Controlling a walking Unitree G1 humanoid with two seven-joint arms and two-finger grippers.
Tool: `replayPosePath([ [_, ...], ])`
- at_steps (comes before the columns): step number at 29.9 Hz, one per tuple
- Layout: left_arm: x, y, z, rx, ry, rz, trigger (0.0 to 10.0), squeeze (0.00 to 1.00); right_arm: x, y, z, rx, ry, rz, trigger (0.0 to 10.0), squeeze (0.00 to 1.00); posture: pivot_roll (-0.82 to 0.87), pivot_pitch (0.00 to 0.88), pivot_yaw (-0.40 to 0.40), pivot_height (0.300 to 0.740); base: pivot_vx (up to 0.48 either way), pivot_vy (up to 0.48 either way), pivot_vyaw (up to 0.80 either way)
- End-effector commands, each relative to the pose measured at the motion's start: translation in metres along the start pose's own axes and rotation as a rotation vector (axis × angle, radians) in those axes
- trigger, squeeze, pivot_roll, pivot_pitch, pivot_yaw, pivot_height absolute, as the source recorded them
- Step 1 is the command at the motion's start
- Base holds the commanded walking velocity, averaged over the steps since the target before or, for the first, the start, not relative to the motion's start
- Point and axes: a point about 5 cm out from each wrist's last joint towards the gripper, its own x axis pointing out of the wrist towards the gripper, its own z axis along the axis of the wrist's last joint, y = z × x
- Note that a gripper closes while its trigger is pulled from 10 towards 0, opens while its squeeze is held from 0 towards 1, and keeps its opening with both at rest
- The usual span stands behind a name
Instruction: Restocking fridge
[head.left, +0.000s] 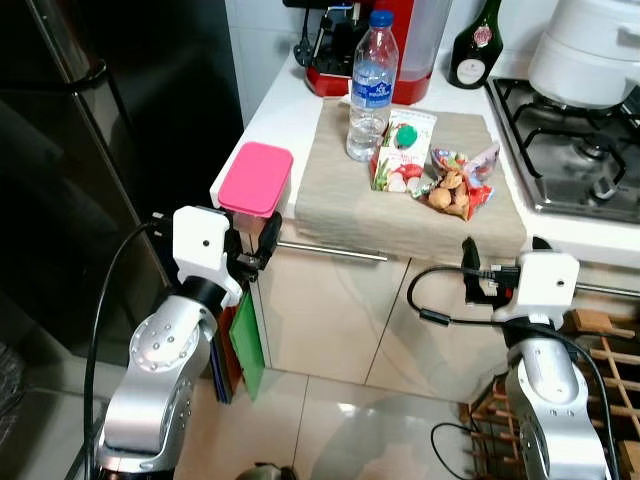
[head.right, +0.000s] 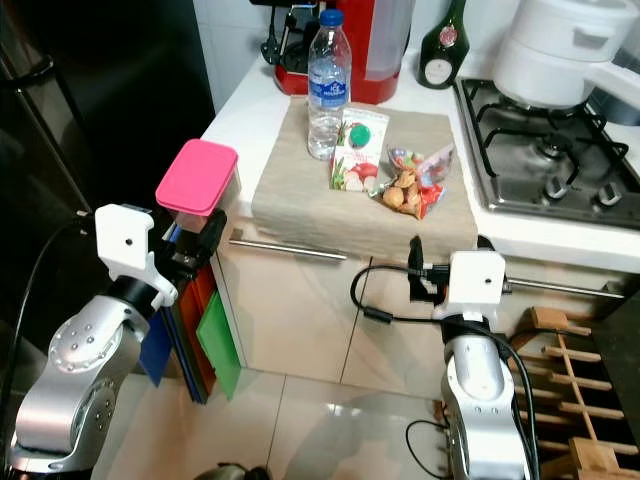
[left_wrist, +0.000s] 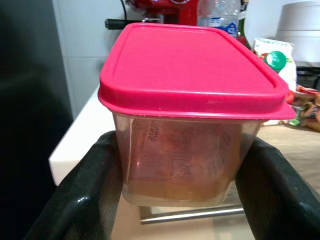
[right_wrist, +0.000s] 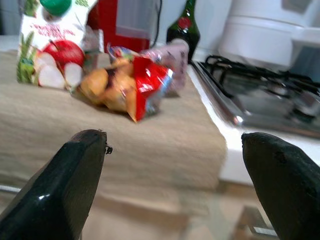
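We have our left gripper (left_wrist: 180, 192) closed around the clear plastic container (left_wrist: 185, 160) with the pink lid (head.left: 256, 178), one black finger pressed on each side wall low down, as the left wrist view shows. The container sits at the front corner of the white counter (head.left: 262, 110), just beside the dark fridge (head.left: 90, 150), and we cannot tell whether its base rests on the counter or is already just clear of it.

Our right gripper (right_wrist: 180, 175) hangs with its fingers spread wide and holding nothing, in front of the beige cloth (head.left: 340, 190). On that cloth lie the other goods: a water bottle (head.left: 372, 85), a small carton (head.left: 402, 150) and a bag of snacks (head.left: 458, 180), all well apart from the container.

To do this step well, we judge that the grip should stay low and square on the walls, since the lid may only be pressed on and is no place to pull from. We should lift straight up before swinging toward the fridge, keeping the container level so the contents do not shift, and keep the elbow clear of the cabinet handle (head.left: 330, 250) below the counter's edge. The fridge looks shut, so the free right gripper is probably what we need for the door.
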Motion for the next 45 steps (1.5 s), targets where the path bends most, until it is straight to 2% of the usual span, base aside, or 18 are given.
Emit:
replayPosePath([
  [1, 0.000, -0.006, 0.002, -0.014, -0.008, -0.025, 10.0, 0.00, 0.000, 0.001, 0.001, -0.005, -0.001, 0.004, 10.0, 0.00, -0.06, 0.000, 0.024, 0.740, 0.000, 0.000, 0.00],
  [4, 0.006, -0.010, -0.002, -0.022, 0.009, -0.040, 10.0, 0.00, 0.005, 0.008, 0.001, -0.008, -0.005, 0.025, 10.0, 0.00, -0.06, 0.000, 0.022, 0.740, -0.107, 0.000, 0.00],
  [10, 0.015, -0.012, 0.003, -0.019, -0.013, -0.053, 10.0, 0.00, 0.019, 0.006, 0.006, 0.009, -0.008, 0.027, 10.0, 0.00, -0.06, 0.000, 0.016, 0.740, -0.410, 0.000, 0.00],
  [16, 0.020, -0.013, 0.003, -0.024, -0.020, -0.048, 10.0, 0.00, 0.023, 0.007, 0.005, 0.007, -0.007, 0.031, 10.0, 0.00, -0.07, 0.000, 0.012, 0.740, -0.423, 0.000, 0.00],
  [29, 0.028, -0.013, 0.005, -0.023, -0.025, -0.061, 10.0, 0.00, 0.027, 0.008, 0.004, 0.007, -0.010, 0.025, 10.0, 0.00, -0.07, 0.000, 0.029, 0.740, -0.419, 0.000, 0.00],
  [37, 0.029, -0.011, 0.001, -0.014, -0.022, -0.060, 10.0, 0.00, 0.025, 0.009, 0.000, 0.000, 0.005, 0.024, 10.0, 0.00, -0.07, 0.000, 0.038, 0.740, 0.000, 0.000, -0.25],
  [39, 0.029, -0.006, -0.003, -0.035, -0.002, -0.037, 10.0, 0.00, 0.025, 0.010, 0.000, 0.004, 0.005, 0.024, 10.0, 0.00, -0.07, 0.000, 0.040, 0.740, 0.000, 0.000, -0.79],
  [42, 0.024, 0.011, -0.016, -0.078, 0.053, 0.049, 10.0, 0.00, 0.023, 0.012, -0.002, 0.012, 0.006, 0.027, 10.0, 0.00, -0.07, 0.000, 0.035, 0.740, 0.000, 0.000, -0.79],
  [43, 0.024, 0.011, -0.016, -0.078, 0.053, 0.049, 10.0, 0.00, 0.023, 0.012, -0.002, 0.012, 0.006, 0.027, 10.0, 0.00, -0.07, 0.000, 0.035, 0.740, 0.000, 0.000, -0.79],
  [44, 0.017, 0.023, -0.024, -0.118, 0.085, 0.126, 10.0, 0.00, 0.023, 0.012, -0.004, 0.093, 0.006, 0.006, 10.0, 0.00, -0.05, 0.000, 0.015, 0.740, 0.000, 0.000, -0.79],
  [45, 0.014, 0.028, -0.026, -0.131, 0.096, 0.155, 10.0, 0.00, 0.023, 0.012, -0.004, 0.138, 0.007, -0.007, 10.0, 0.00, -0.04, 0.000, 0.013, 0.740, 0.000, 0.000, -0.79],
])
